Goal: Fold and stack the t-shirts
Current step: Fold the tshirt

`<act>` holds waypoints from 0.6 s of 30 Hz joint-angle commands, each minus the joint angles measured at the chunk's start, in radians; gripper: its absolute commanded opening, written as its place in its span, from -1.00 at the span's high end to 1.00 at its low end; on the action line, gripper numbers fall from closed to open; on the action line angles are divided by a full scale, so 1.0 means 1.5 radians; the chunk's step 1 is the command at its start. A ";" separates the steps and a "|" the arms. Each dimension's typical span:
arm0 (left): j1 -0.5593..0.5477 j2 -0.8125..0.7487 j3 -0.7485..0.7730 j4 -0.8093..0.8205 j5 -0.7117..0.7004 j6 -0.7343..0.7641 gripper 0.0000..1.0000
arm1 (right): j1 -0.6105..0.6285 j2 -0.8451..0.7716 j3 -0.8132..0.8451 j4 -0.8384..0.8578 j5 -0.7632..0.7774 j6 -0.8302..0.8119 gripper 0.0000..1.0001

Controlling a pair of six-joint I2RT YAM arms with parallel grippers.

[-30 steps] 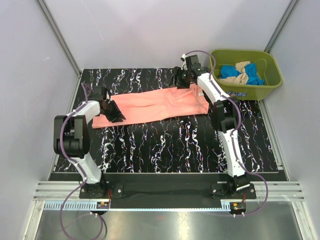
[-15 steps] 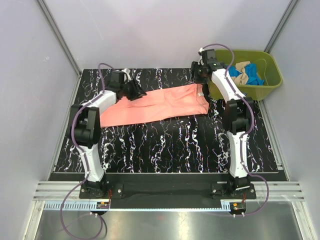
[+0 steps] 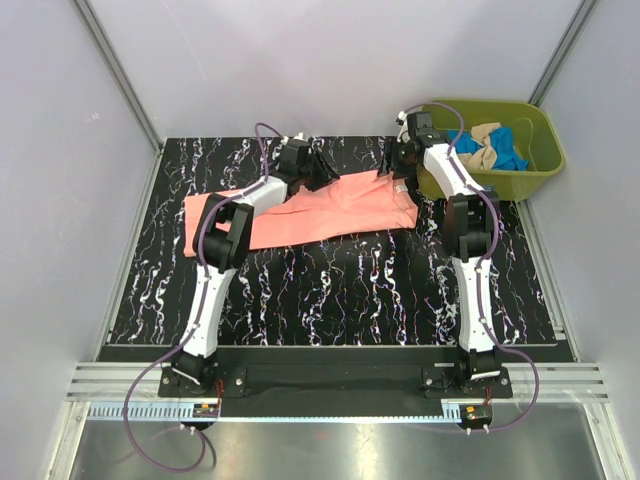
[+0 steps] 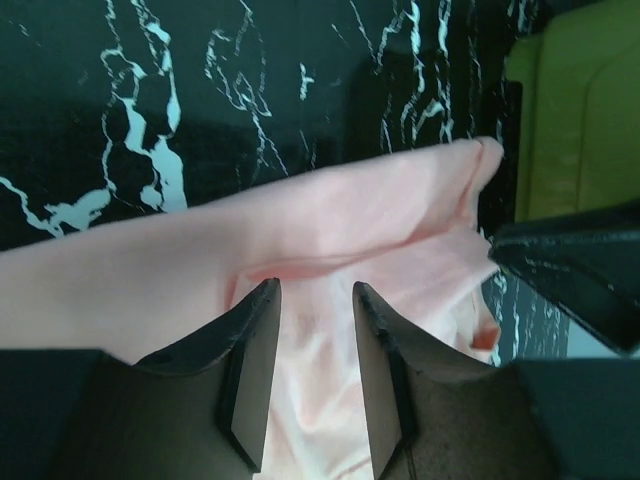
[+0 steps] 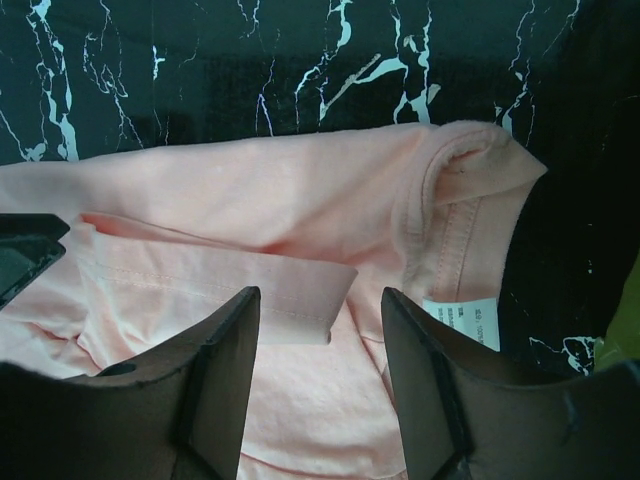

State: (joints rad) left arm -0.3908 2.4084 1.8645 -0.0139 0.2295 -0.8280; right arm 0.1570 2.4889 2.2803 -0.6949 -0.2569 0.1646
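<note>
The salmon-pink t-shirt [image 3: 340,205] lies flat across the back of the black marbled table, collar end to the right. My left gripper [image 3: 322,170] hovers over its far edge near the right end, jaws a little apart, with pink cloth [image 4: 330,220] below and between the fingertips [image 4: 315,287]. My right gripper [image 3: 392,160] is open just above the collar end [image 5: 470,170], over a folded sleeve hem [image 5: 250,290] and a white label [image 5: 465,322]. A blue tee [image 3: 508,152] and a beige tee [image 3: 485,138] lie bunched in the tub.
The olive-green tub [image 3: 500,185] stands at the back right corner, right beside my right gripper; it also shows in the left wrist view [image 4: 580,110]. The two grippers are close together, the right one showing in the left wrist view [image 4: 580,270]. Grey walls surround the table.
My left gripper has swung from the shirt's left end along its far edge to near the collar end. My right gripper shifted slightly right, towards the tub. The shirt lies much as before.
</note>
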 commanded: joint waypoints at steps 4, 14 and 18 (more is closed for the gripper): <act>0.000 0.016 0.068 -0.031 -0.107 0.001 0.19 | 0.004 -0.005 0.034 0.016 -0.012 -0.004 -0.17; -0.008 0.017 0.030 -0.023 -0.079 -0.017 0.21 | 0.005 0.007 0.021 0.018 -0.023 -0.022 -0.21; -0.009 0.025 0.034 -0.015 -0.073 -0.022 0.22 | 0.002 0.022 0.030 0.021 -0.044 -0.015 -0.16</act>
State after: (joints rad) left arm -0.3996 2.4367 1.9045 -0.0788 0.1097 -0.8471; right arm 0.1570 2.5031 2.2852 -0.6910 -0.2779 0.1467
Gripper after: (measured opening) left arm 0.395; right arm 0.587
